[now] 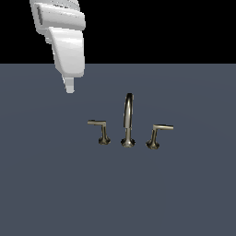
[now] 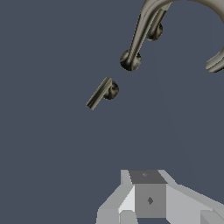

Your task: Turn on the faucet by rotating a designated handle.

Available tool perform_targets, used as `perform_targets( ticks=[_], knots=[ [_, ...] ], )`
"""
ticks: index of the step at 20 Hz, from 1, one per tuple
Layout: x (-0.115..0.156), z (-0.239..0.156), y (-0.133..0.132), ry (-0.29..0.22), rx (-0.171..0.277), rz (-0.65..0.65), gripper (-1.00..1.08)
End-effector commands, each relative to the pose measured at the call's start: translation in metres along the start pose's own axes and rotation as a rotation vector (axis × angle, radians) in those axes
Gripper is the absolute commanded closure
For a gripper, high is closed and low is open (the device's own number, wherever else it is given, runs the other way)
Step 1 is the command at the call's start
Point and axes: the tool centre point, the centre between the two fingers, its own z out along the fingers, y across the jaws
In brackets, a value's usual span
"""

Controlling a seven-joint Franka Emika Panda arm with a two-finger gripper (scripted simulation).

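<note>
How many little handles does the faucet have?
2. One handle stands at the exterior view's left of the tall spout, its lever pointing left. The other handle stands at the spout's right, its lever pointing right. None looks hidden.

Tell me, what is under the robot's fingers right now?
Only bare grey floor lies under the fingers. The handle and spout stand off toward the exterior view's right, untouched. Nothing hidden there.

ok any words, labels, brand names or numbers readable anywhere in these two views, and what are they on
None: no readable text in either view.
The faucet, its spout and both lever handles are plain brushed metal.
The white arm and hand carry no lettering.
The small diamond mark on the grey block in the wrist view is a shape, not a character.
</note>
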Motion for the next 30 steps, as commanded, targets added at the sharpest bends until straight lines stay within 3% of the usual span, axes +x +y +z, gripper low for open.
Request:
perform_targets(
  ticks=[1,30],
  knots=[
    [0.005,0.011,-0.008,0.001,0.002,0.048,1.08],
    [0.091,0.133,-0.081,0.026,0.003,0.601,1.08]
  ],
)
